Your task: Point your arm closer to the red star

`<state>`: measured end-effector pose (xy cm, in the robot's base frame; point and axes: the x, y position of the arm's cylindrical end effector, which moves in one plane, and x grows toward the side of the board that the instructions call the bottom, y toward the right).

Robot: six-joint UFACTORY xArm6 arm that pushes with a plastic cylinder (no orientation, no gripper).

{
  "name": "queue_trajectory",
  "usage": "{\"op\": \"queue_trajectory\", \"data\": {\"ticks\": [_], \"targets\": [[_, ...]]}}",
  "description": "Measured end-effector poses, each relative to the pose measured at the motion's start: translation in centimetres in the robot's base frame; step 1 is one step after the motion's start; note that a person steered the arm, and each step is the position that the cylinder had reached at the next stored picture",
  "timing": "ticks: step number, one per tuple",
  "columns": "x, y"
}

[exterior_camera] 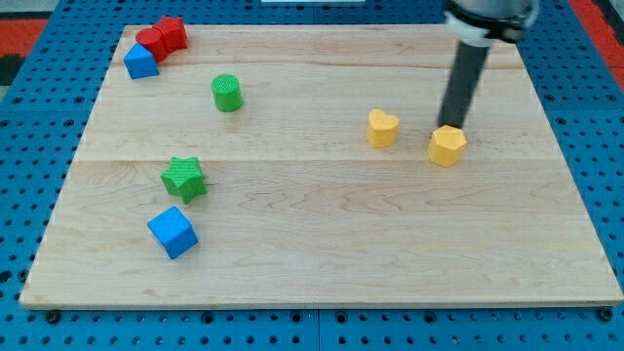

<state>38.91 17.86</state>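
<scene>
The red star [174, 33] sits at the board's top left corner, touching a red round block [150, 41], which lies between it and a blue triangular block [140, 61]. My tip [451, 125] is far off on the view's right, just behind and touching or nearly touching a yellow hexagon-like block [447, 146]. A yellow heart block [382, 128] lies to the left of my tip.
A green cylinder [226, 93] stands in the upper left part. A green star [183, 178] and a blue cube [173, 231] lie at the lower left. The wooden board [322, 253] rests on a blue pegboard surface [19, 195].
</scene>
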Motion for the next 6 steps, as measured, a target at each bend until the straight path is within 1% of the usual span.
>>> {"op": "queue_trajectory", "data": {"ticks": [1, 2, 3, 4, 5, 6], "targets": [[-7.7, -2.1], [-12.7, -10.5], [-15.1, -21.1], [-15.3, -30.2], [-15.3, -35.8], [-14.7, -38.6]]}}
